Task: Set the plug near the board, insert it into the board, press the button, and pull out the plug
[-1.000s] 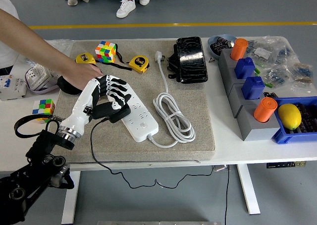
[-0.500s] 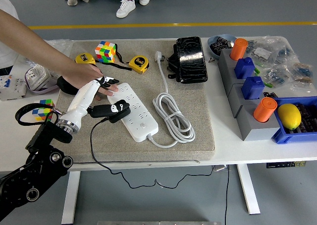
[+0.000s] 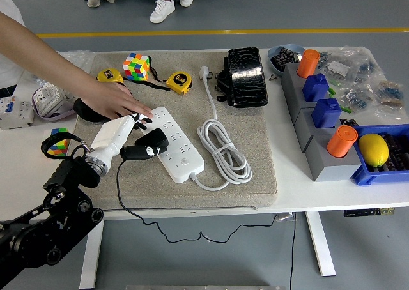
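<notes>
While left hand (image 3: 128,137) grips plug (image 3: 146,146), beside board (image 3: 177,151)

black plug (image 3: 148,143) touching white board (image 3: 174,143)

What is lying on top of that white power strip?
A black plug sits on the power strip, held by the robot's left hand. A person's hand rests at its far end. The sockets beneath are hidden.

Robot hand (image 3: 128,133) fingers behind black plug (image 3: 146,143); person's arm (image 3: 45,60) cut off at left edge.
</notes>
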Robot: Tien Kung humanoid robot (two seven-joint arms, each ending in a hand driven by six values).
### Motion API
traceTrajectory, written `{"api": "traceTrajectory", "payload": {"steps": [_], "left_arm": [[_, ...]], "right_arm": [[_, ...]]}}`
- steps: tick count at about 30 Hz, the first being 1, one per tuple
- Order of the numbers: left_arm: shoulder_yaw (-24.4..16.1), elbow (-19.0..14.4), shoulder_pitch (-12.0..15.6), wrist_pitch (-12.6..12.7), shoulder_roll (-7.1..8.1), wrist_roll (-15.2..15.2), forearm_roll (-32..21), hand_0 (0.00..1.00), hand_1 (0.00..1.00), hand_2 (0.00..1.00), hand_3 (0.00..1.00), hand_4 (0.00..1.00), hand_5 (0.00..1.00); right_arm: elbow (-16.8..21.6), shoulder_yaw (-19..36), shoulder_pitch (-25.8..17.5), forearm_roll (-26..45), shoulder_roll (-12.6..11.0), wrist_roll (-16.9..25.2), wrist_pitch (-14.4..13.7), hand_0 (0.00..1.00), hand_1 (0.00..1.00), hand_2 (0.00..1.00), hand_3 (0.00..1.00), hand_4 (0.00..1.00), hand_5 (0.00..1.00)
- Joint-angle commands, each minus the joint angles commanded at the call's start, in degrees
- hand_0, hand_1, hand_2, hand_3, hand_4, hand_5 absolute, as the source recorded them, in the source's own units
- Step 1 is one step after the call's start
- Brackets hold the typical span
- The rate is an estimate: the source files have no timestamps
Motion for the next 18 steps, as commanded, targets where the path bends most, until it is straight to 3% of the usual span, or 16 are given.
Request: {"api": "traceTrajectory", "payload": {"steps": [1, 2, 7, 8, 13, 14, 18], "left_arm": [[0.08, 0.02, -0.06, -0.14, -0.09, 0.17, 0.72, 0.509, 0.549, 0.561, 0.650, 0.998, 0.441], [0.17, 0.06, -0.12, -0.24, -0.20, 0.38, 1.43, 0.465, 0.491, 0.507, 0.602, 0.998, 0.280], [0.56, 0.48, -0.36, 0.04, -0.63, 0.61, 1.82, 0.465, 0.491, 0.507, 0.602, 0.998, 0.280], [0.59, 0.59, -0.39, 0.17, -0.71, 0.55, 1.72, 0.387, 0.417, 0.475, 0.537, 0.998, 0.232], [0.72, 1.17, -0.61, 0.95, -1.09, 0.06, 1.27, 0.387, 0.417, 0.475, 0.537, 0.998, 0.232], [0.75, 1.35, -0.70, 1.06, -1.18, -0.07, 1.36, 0.341, 0.369, 0.459, 0.527, 0.913, 0.160], [0.86, 1.68, -0.91, 2.41, -1.33, -1.26, 0.91, 0.341, 0.369, 0.459, 0.527, 0.913, 0.160]], "right_arm": [[0.00, 0.00, -0.03, -0.03, 0.00, -0.01, -0.01, 0.549, 0.595, 0.538, 0.509, 0.839, 0.363], [0.00, 0.02, -0.05, -0.05, 0.00, 0.00, -0.02, 0.549, 0.595, 0.538, 0.509, 0.839, 0.363], [0.04, 0.02, -0.08, -0.06, 0.08, 0.03, -0.02, 0.549, 0.595, 0.538, 0.509, 0.839, 0.363], [0.04, 0.03, -0.09, -0.05, 0.10, 0.03, -0.01, 0.549, 0.595, 0.537, 0.509, 0.837, 0.363], [0.01, 0.06, -0.21, -0.03, 0.14, 0.03, -0.02, 0.549, 0.595, 0.537, 0.509, 0.837, 0.363], [0.00, 0.11, -0.20, -0.03, 0.16, 0.03, -0.03, 0.549, 0.594, 0.537, 0.508, 0.837, 0.363], [0.03, 0.34, -0.15, -0.11, 0.24, 0.04, -0.05, 0.549, 0.594, 0.537, 0.508, 0.837, 0.363]]}}
